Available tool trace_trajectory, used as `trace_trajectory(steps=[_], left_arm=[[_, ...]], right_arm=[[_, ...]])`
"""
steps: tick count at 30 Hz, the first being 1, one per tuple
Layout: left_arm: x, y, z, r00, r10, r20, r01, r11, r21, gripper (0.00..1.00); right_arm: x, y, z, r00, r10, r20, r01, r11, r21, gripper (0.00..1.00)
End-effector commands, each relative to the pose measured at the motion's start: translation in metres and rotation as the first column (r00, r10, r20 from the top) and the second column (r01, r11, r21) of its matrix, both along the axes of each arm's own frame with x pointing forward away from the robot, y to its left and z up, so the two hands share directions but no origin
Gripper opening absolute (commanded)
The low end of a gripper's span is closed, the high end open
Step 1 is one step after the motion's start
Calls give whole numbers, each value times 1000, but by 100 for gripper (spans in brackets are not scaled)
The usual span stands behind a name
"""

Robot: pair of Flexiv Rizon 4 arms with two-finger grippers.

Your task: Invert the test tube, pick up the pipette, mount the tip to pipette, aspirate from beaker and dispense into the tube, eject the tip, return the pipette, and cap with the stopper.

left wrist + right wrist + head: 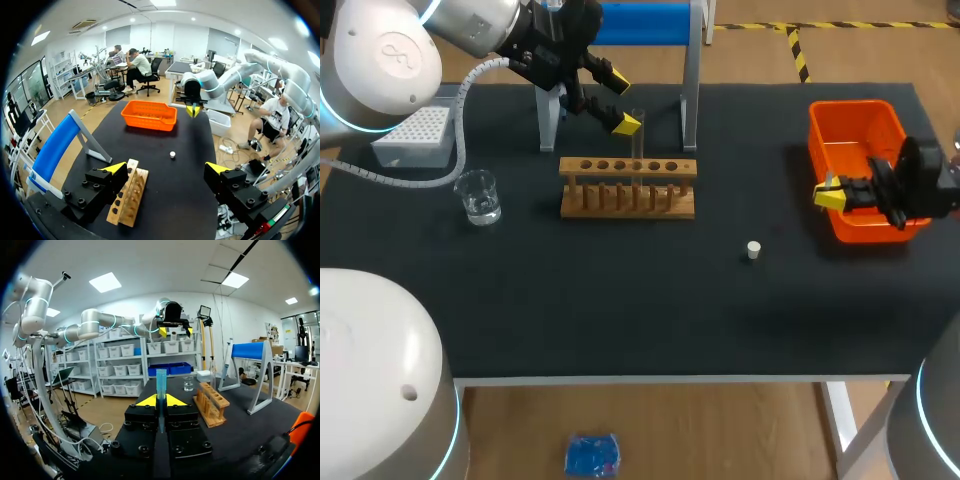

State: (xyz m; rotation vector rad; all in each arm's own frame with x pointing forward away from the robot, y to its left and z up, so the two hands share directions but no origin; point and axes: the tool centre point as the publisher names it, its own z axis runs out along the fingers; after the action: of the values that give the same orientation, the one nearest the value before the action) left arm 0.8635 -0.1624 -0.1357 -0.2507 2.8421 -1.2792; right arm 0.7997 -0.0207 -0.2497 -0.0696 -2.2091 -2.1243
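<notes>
Rack (pixel 628 187) upper middle; your left gripper (pixel 623 101), spread and empty, hangs just behind it, beside the standing test tube (pixel 638 145): a careless sweep topples both. Right gripper (pixel 831 194), right edge, clamps a slim blue piece (pixel 161 380) (identity unclear). Stopper (pixel 753 250), centre-right, could roll if brushed.

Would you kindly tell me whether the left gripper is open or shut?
Open. In the left wrist view, the left gripper has its two yellow-tipped fingers wide apart with nothing held between them. One finger is over the wooden rack.
</notes>
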Motion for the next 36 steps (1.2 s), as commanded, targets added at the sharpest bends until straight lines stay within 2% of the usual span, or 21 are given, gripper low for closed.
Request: trace_trajectory(steps=[1, 10, 16, 21, 29, 31, 36], left_arm=[[0, 1, 1, 1000, -1, -2, 1, 1000, 3, 100], [0, 1, 1, 1000, -1, -2, 1, 1000, 3, 100], [30, 41, -3, 993, 116, -27, -116, 993, 14, 100], [64, 82, -8, 971, 236, -47, -235, 972, 31, 100], [115, 144, -30, 907, 412, -89, -408, 911, 65, 100], [124, 153, -36, 897, 431, -97, -425, 902, 76, 100], [151, 168, -42, 841, 535, -80, -528, 844, 93, 100]], right_arm=[[1, -1, -1, 1000, 3, 0, -3, 1000, 0, 0], [1, -1, -1, 1000, 3, 0, -3, 1000, 0, 0], [1, -1, -1, 1000, 3, 0, -3, 1000, 0, 0], [1, -1, -1, 1000, 3, 0, -3, 1000, 0, 0], [1, -1, -1, 1000, 3, 0, -3, 1000, 0, 0], [1, -1, -1, 1000, 3, 0, -3, 1000, 0, 0], [1, -1, -1, 1000, 3, 0, -3, 1000, 0, 0]])
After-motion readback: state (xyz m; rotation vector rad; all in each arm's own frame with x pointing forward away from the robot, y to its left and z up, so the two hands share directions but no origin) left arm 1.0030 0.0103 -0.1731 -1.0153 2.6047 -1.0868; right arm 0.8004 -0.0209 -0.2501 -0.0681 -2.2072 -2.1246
